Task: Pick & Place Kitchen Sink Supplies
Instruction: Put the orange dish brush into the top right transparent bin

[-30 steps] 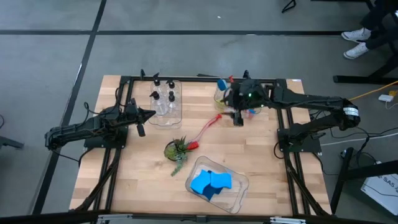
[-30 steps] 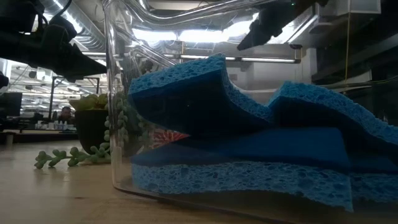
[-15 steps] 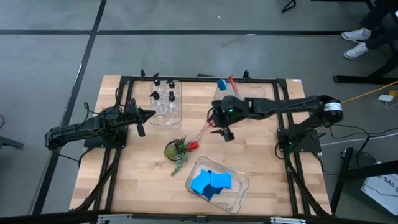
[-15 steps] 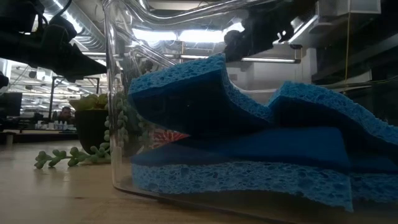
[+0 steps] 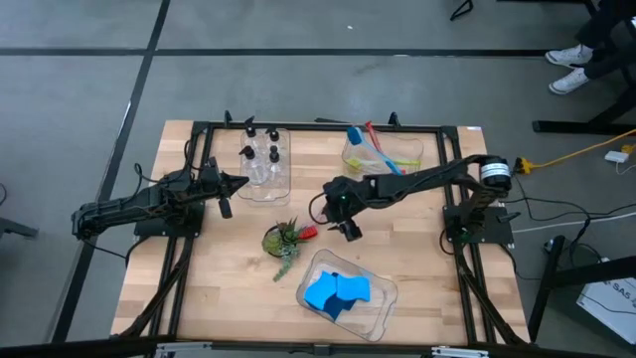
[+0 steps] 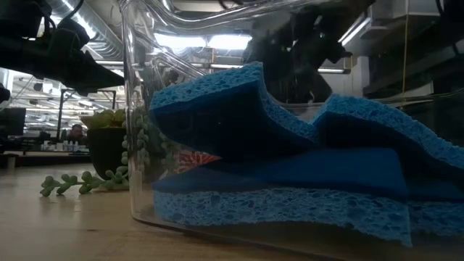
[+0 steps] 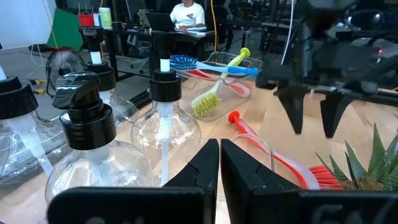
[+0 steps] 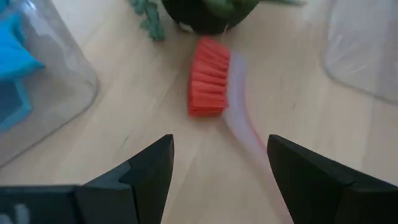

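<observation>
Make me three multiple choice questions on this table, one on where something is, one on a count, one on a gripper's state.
1. Where does the red brush lie?
A. on bare table by the potted plant
B. in the sponge bin
C. among the bottles

2. How many pump bottles stand in their bin?
A. two
B. four
C. six

3. How is the right gripper?
A. shut on a sponge
B. open, empty
C. shut on the brush

Answers:
1 A, bristles show beside the plant.
2 B, four black tops.
3 B, fingers spread above the brush.

Red brush (image 8: 209, 85) handle blurred, partly cut off
</observation>
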Robot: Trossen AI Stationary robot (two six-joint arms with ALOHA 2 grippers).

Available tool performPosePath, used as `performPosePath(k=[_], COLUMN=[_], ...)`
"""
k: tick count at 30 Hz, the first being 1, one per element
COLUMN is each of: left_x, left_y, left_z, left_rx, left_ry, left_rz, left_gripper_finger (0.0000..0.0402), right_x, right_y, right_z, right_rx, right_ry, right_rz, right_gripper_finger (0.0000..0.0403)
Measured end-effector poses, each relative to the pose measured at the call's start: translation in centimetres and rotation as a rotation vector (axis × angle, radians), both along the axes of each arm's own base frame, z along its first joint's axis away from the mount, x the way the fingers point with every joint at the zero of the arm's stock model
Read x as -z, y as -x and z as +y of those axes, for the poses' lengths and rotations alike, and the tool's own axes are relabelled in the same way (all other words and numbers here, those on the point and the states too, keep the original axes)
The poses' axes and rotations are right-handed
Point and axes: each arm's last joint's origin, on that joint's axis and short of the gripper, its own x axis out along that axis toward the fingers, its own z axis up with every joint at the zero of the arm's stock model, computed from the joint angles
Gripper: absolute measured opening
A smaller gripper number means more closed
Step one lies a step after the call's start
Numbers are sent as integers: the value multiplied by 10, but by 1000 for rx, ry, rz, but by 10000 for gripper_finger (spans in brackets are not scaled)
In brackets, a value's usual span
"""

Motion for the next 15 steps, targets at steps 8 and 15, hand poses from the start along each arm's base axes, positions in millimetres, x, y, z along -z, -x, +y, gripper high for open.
performPosePath(k=[8, 15], left_x=[0, 0], left_y=[0, 0], left_z=[0, 0], left_rx=[0, 0], left_ry=[0, 0], left_rz=[0, 0], left_gripper_finger=[9, 9], right_x=[14, 30], right_y=[-9, -22], right_z=[-2, -2], right_rx=[25, 26], right_ry=[28, 30], right_rz=[-16, -71], right_gripper_finger=[256, 256])
